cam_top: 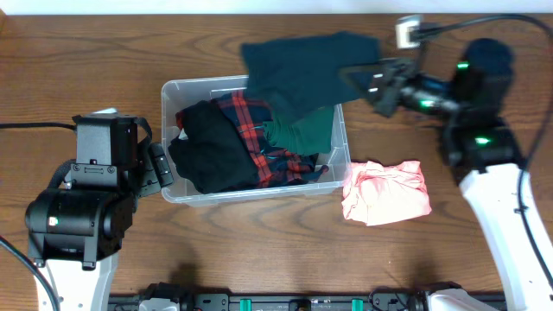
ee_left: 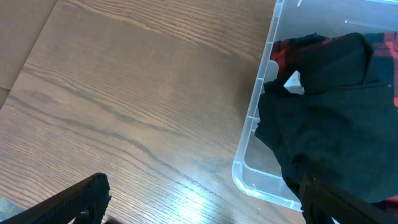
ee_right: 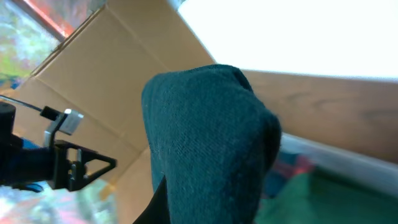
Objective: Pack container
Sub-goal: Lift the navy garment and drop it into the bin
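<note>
Container (cam_top: 257,195): sits on the table (cam_top: 86,60) slightly left of centre, long side running left to right, upright and open at the top.

Contents:
- Black garment (cam_top: 212,151) is bunched at the left end and lies against the left wall. In the left wrist view it lies inside the rim, with a white tag showing.
- Plaid garment (cam_top: 270,147), red and dark, lies across the middle, partly under the black one.
- Green garment (cam_top: 304,131) is at the right end.

Teal garment (cam_top: 302,67): raised above the container's far right corner and overlapping the far rim. It hangs from the right gripper (cam_top: 378,83), which is closed on its right edge. In the right wrist view the cloth fills the centre and hides the fingers.

Pink garment (cam_top: 386,192): crumpled on the table just beside the container's near right corner. Whether it touches the wall cannot be told.

Left gripper (cam_top: 164,170): close to the container's left wall, on the outside. In the left wrist view its fingers (ee_left: 71,202) are spread wide and hold nothing.
</note>
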`<state>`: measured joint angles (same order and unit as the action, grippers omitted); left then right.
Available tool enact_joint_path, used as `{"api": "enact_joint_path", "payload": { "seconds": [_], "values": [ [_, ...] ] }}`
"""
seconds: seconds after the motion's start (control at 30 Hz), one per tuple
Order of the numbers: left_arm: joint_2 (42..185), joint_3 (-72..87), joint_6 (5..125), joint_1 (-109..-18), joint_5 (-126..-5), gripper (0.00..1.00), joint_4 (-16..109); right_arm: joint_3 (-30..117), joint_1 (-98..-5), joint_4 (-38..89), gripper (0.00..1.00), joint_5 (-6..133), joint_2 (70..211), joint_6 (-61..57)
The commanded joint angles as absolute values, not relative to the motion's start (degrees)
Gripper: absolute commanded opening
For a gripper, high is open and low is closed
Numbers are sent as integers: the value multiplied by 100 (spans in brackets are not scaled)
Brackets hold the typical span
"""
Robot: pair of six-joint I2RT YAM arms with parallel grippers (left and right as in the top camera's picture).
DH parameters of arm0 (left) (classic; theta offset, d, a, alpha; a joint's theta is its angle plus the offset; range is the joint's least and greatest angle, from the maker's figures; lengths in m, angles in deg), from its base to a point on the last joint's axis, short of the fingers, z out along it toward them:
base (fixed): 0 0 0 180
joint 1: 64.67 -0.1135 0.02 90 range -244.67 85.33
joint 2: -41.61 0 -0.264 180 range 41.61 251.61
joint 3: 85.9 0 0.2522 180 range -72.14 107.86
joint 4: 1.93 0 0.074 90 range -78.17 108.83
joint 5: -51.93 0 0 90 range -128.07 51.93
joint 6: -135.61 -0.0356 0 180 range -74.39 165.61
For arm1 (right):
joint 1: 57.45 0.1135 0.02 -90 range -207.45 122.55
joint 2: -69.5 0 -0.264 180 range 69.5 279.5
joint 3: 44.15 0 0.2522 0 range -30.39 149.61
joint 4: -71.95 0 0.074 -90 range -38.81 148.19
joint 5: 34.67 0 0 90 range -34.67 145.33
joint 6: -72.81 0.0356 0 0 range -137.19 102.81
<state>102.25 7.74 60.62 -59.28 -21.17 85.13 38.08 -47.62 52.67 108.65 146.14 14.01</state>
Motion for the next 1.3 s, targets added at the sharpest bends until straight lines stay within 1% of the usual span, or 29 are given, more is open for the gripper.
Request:
{"api": "enact_joint_path", "payload": {
  "seconds": [0.0,0.17,0.27,0.37,0.5,0.63,0.7,0.73,0.77,0.83,0.9,1.0,1.07,1.2,1.27],
  "values": [
    [10220,787,6092,-5952,-2045,98,8532,3816,-4008,5225,1,9801,14970,2164],
    [10220,787,6092,-5952,-2045,98,8532,3816,-3029,5228,1,8153,15797,2573],
    [10220,787,6092,-5952,-2045,98,8532,3816,-2660,5311,1,7259,16415,2649],
    [10220,787,6092,-5952,-2045,98,8532,3816,-2520,5317,1,6328,17021,2642],
    [10220,787,6092,-5952,-2045,98,8532,3816,-2618,5225,1,6116,17716,2284],
    [10220,787,6092,-5952,-2045,98,8532,3816,-2795,4957,5,6129,17847,1867],
    [10220,787,6092,-5952,-2045,98,8532,3819,-2869,4871,12,6280,17707,1571],
    [10220,787,6092,-5952,-2045,98,8532,3819,-2898,4847,21,6387,17585,1429],
    [10220,787,6092,-5952,-2045,98,8532,3819,-2909,4828,27,6496,17462,1314],
    [10220,787,6092,-5952,-2045,98,8532,3819,-2915,4812,36,6656,17112,1117],
    [10220,787,6092,-5952,-2045,98,8532,3819,-2915,4810,48,6747,16682,994],
    [10220,787,6092,-5952,-2045,98,8532,3819,-2915,4782,63,6774,16006,800],
    [10220,787,6092,-5952,-2045,98,8532,3819,-2953,4640,69,6756,15541,706],
    [10220,787,6092,-5952,-2045,98,8532,3819,-3309,3862,74,6758,14695,704],
    [10220,785,6092,-5952,-2045,98,8532,3819,-3621,3365,82,6758,14428,806]
  ]
}}
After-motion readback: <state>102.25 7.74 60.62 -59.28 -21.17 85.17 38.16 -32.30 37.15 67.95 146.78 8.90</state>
